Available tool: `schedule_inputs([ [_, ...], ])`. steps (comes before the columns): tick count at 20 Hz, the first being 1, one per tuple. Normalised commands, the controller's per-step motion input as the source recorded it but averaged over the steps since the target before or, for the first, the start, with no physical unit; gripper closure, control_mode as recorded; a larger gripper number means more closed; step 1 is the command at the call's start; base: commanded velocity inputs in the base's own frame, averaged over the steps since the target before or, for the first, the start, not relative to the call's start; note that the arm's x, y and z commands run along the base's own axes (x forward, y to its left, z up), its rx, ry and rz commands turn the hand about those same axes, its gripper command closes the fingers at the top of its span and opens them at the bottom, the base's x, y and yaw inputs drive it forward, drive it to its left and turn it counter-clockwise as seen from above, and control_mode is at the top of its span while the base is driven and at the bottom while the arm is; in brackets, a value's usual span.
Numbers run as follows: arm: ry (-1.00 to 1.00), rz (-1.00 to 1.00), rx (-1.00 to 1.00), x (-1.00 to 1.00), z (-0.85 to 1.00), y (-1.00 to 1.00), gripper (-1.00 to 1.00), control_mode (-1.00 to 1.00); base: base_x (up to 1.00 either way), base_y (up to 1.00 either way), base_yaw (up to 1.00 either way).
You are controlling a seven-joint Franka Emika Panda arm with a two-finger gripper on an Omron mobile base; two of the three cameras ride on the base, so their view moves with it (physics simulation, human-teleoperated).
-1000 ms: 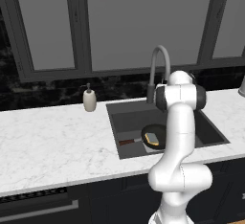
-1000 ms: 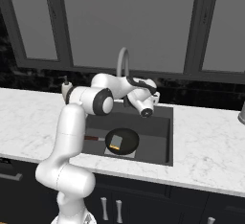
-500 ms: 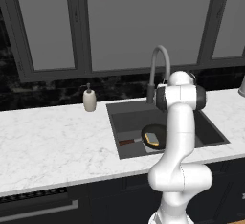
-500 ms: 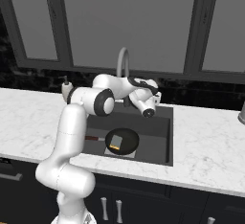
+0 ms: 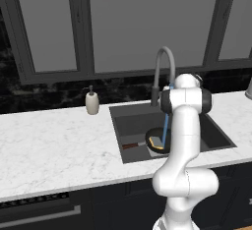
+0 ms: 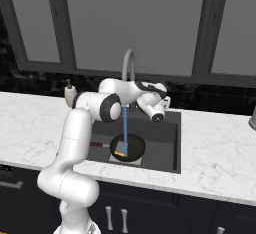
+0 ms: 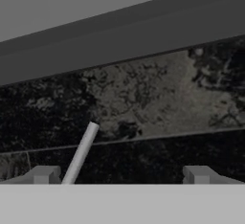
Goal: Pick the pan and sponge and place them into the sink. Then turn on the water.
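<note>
**Water running, gripper open above the sink**

You see the gripper (image 6: 159, 118) held over the sink (image 6: 167, 150), just right of the faucet (image 6: 129, 63) in the right base view. Its jaws stand wide apart with nothing between them. In the hand view, the two fingertips (image 7: 45, 175) rise at the bottom edge, well separated; a slim grey lever (image 7: 81, 152) slants up just beside the left fingertip, not clamped. Beyond the fingertips you face the dark marbled backsplash (image 7: 158, 94).

Below and left of the gripper, the water (image 6: 125, 130) falls as a thin blue stream from the faucet spout. It lands in the pan (image 6: 131, 145), which lies on the sink floor. The sponge (image 6: 119, 153) rests inside the pan, yellow side showing. The pan's handle (image 5: 130, 146) points away from the gripper, toward the sink's left wall.

A soap bottle (image 5: 92, 102) stands on the counter (image 5: 54, 140), well apart from the gripper, beyond the sink's left edge.
</note>
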Motion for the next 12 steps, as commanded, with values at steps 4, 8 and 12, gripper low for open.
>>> schedule_inputs([
  [4,0.03,0.0,0.0,-0.15,0.0,-0.71,-1.0,-1.0,0.0,0.0,0.0],
  [8,0.03,0.0,0.0,-0.04,0.0,-0.47,-1.0,-1.0,0.0,0.0,0.0],
  [12,0.0,0.0,0.0,0.0,0.0,-0.12,-1.0,-1.0,0.0,0.0,0.0],
])
